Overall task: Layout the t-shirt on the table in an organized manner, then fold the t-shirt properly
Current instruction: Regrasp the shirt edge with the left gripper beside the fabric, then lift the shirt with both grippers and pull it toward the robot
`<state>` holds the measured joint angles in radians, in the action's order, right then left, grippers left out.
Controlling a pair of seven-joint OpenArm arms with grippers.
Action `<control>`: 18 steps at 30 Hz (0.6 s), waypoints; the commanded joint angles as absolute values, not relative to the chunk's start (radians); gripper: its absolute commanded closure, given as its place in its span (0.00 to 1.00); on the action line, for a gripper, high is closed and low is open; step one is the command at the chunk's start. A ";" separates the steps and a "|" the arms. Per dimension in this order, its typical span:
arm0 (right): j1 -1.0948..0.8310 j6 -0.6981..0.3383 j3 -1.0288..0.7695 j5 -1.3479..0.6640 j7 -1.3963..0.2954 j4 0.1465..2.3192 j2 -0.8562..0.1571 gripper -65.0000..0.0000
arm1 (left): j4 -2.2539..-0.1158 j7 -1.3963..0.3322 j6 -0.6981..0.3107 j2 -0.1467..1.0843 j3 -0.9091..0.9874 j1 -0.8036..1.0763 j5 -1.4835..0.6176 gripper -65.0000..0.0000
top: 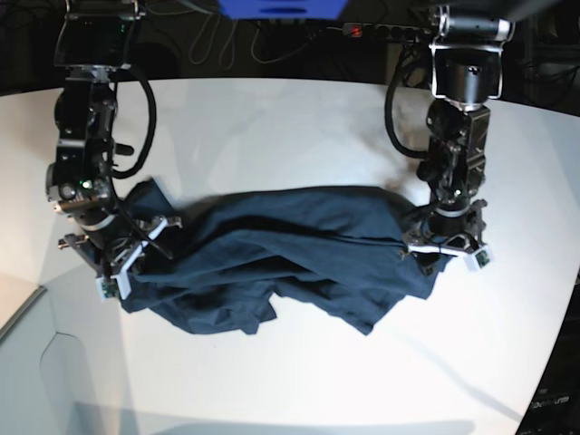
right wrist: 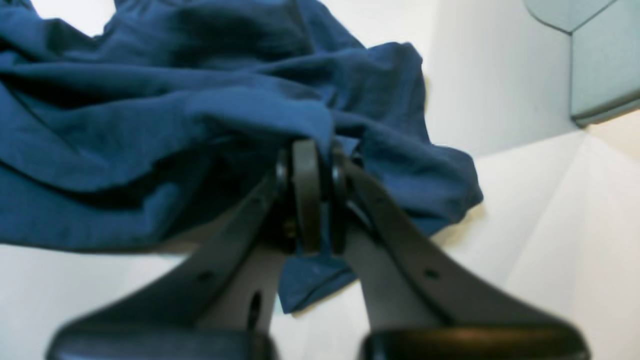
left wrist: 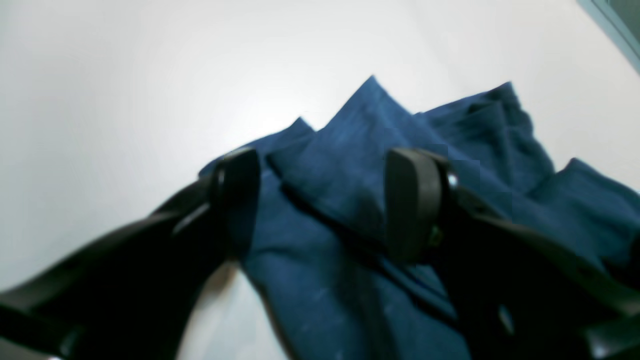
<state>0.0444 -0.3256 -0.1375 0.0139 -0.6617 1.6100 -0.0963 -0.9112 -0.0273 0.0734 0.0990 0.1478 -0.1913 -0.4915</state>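
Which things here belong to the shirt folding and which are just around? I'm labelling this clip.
Job:
- t-shirt, crumpled
- table
- right gripper, shut on the cloth
- left gripper, open over the shirt

Just around:
- cables and power strip behind the table

T-shirt (top: pixel 299 236): soft, matt navy cloth, creased; table (top: pixel 272 127): smooth white with faint sheen.

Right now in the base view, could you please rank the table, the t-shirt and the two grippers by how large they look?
1. table
2. t-shirt
3. left gripper and right gripper: they look about alike, each partly over the cloth, so I won't rank them.
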 commanded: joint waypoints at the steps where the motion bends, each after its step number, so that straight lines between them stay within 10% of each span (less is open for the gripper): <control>1: 0.064 -0.326 -0.142 0.005 -0.638 1.629 -0.101 1.00 | -0.912 -0.007 0.067 0.101 0.148 -0.219 -0.492 0.42; 6: 0.050 -0.326 -0.143 0.005 -0.638 1.632 -0.101 1.00 | -0.880 -0.004 0.065 0.084 0.148 -0.225 -0.490 0.42; 18: 0.050 -0.326 -0.143 0.005 -0.638 1.630 -0.101 1.00 | -0.891 -0.001 0.065 0.084 0.148 -0.223 -0.490 0.86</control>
